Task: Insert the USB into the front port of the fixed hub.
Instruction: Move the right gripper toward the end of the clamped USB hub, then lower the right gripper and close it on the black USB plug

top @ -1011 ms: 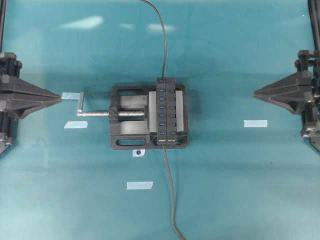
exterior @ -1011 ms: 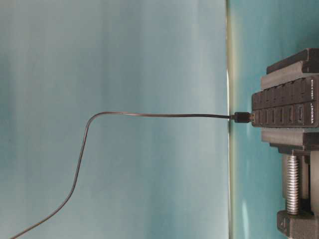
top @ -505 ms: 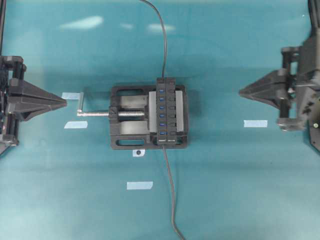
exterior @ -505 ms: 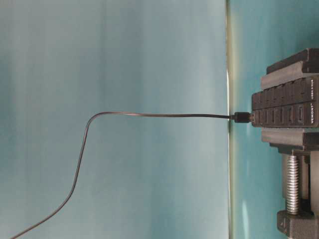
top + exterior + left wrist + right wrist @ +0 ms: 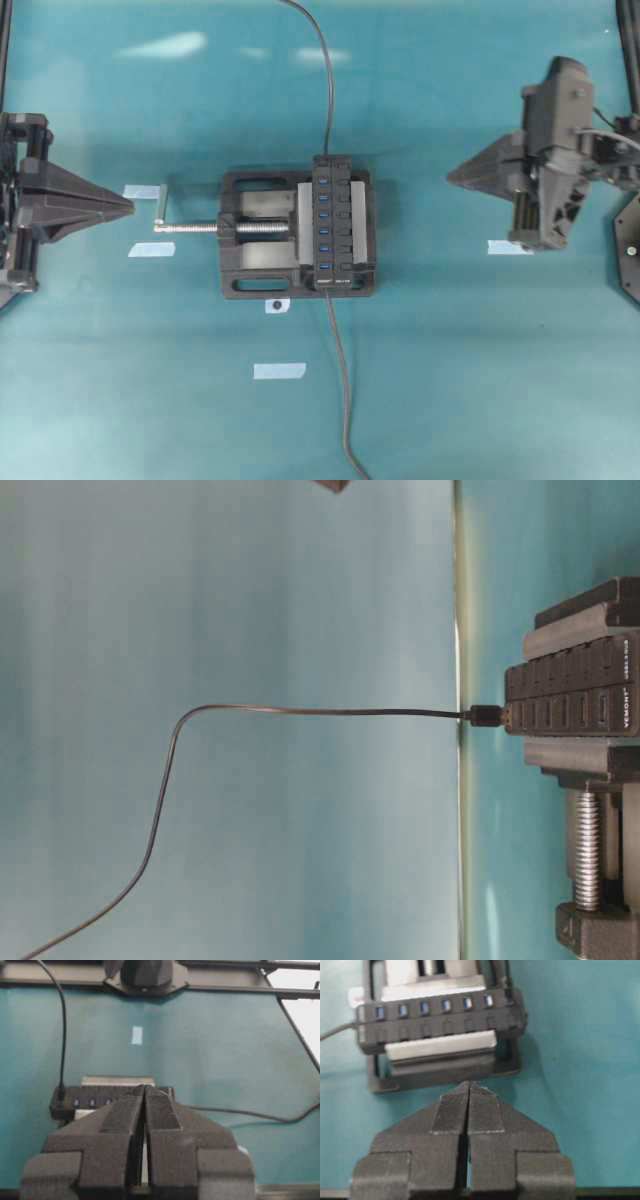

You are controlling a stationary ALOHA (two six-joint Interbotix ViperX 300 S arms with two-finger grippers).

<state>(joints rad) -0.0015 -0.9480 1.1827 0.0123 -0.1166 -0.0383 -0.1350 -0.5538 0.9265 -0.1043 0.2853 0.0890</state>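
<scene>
The fixed hub (image 5: pixel 331 222) is a long black bar with blue ports, clamped in a black vise (image 5: pixel 250 268) at mid-table. It also shows in the right wrist view, hub (image 5: pixel 440 1017). The USB's thin grey cable (image 5: pixel 342 390) runs up from the front edge to the hub's printed front end (image 5: pixel 328 296). I cannot tell whether its plug is seated. My left gripper (image 5: pixel 130 206) is shut and empty, left of the vise's handle. My right gripper (image 5: pixel 450 178) is shut and empty, well to the right of the hub.
A second cable (image 5: pixel 327 90) comes from the back, its plug (image 5: pixel 487 716) at the hub's far end. The vise's silver screw handle (image 5: pixel 162 205) points at the left gripper. Pale tape marks (image 5: pixel 279 371) lie on the teal cloth.
The right arm has swung out from the right edge toward the hub, its tip now in the table-level view's top edge. The left arm shifted slightly at first. Hub and cables have not moved.
</scene>
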